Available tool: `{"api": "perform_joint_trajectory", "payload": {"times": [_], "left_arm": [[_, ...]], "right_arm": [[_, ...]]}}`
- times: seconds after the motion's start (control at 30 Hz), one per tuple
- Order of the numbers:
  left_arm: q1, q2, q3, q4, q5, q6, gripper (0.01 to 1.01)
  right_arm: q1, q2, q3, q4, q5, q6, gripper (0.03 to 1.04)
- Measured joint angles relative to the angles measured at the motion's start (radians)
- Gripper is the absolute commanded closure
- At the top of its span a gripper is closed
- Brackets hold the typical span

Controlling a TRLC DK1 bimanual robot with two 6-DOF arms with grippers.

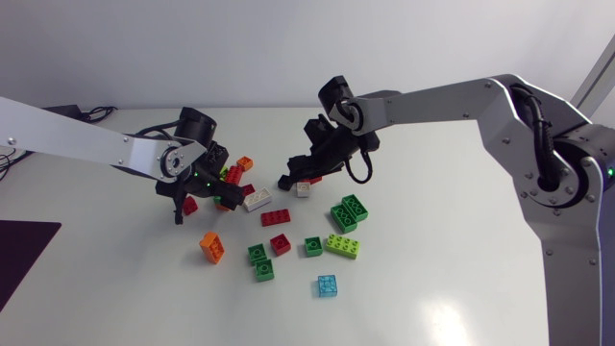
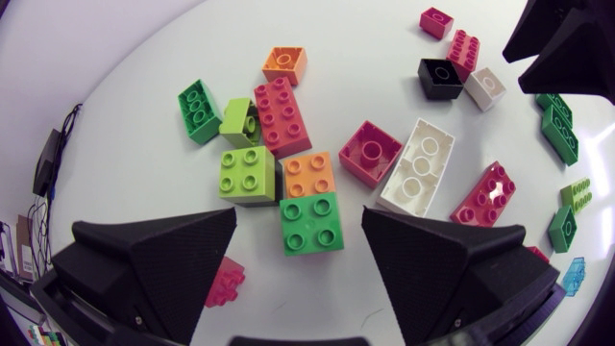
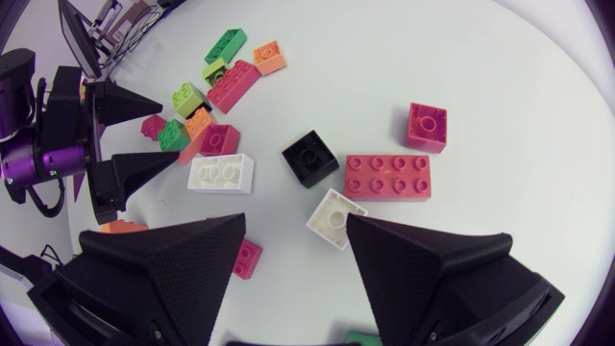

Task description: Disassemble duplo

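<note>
Head view angled across the table; 2 close downward wrist views share white brick.

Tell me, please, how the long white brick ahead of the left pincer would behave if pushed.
The white brick looks like rigid moulded plastic, so probably stiff and light. Lying upside down on its studs, it should slide rather than roll or tip. Smooth sides might slip.

Left of the white brick — packed cluster, no gap. Right of it: bare table up to the black brick.
</note>
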Motion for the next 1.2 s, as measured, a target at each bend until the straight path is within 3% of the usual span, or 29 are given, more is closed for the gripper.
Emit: {"api": "perform_joint_trajectory", "payload": {"times": [0.27, 0.5, 0.67, 0.83, 1.0, 1.1, 1.2], "left_arm": [[-0.001, 0.034, 0.0, 0.01, 0.0, 0.0, 0.18], [-0.01, 0.046, 0.0, 0.017, 0.001, -0.003, 0.356], [-0.021, 0.046, 0.0, 0.018, 0.001, -0.003, 0.359], [-0.023, 0.046, 0.0, 0.042, 0.002, -0.003, 0.489], [-0.023, 0.046, 0.0, 0.055, 0.003, -0.004, 0.502], [-0.023, 0.046, 0.0, 0.055, 0.003, -0.003, 0.623], [-0.021, 0.046, 0.0, 0.055, 0.019, -0.004, 0.626]], "right_arm": [[0.002, 0.0, 0.0, 0.0, 0.0, 0.0, 0.3], [0.002, 0.0, 0.0, 0.0, 0.0, 0.0, 0.3], [0.002, 0.0, 0.0, -0.001, 0.0, 0.0, 0.3], [0.002, 0.0, 0.0, -0.001, 0.0, 0.0, 0.3], [0.002, 0.0, 0.0, -0.001, 0.0, 0.0, 0.3], [0.002, 0.0, 0.0, -0.001, 0.0, 0.0, 0.3], [0.002, 0.0, 0.0, -0.001, 0.001, 0.0, 0.3]]}}
